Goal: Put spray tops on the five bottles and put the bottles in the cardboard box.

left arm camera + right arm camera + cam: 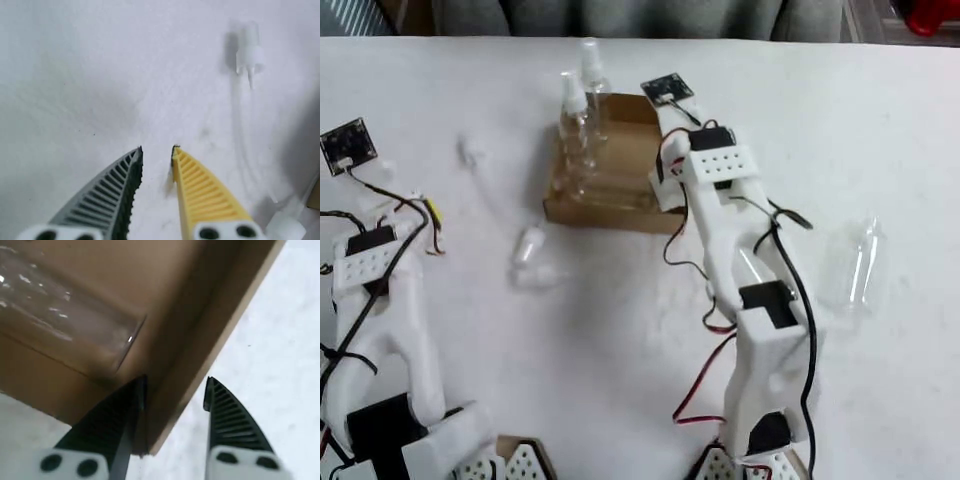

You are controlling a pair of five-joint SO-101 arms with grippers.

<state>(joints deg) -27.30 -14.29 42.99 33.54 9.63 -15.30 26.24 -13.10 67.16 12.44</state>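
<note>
Left gripper low over bare desk, grey and yellow fingers slightly apart, nothing between. Just ahead, spray top lying on the desk, thin tube trailing off, faint. Another white cap beside the yellow finger, cut off at the frame edge.

Right gripper at the cardboard box, fingers spread astride one side wall: one inside, one outside over the desk, not visibly pinching. From above, those fingers hidden under the arm's own wrist.

Inside the box, three clear bottles: one lying along the front wall, two with spray tops, standing or leaning not tellable; bodies see-through, hard to separate.

Loose bottle on its side on the desk, beyond the right arm, well apart from the box, neck end unclear.

Two pale pieces near the box front on the left arm's side, blurred; bottle or top, cannot tell.
</note>
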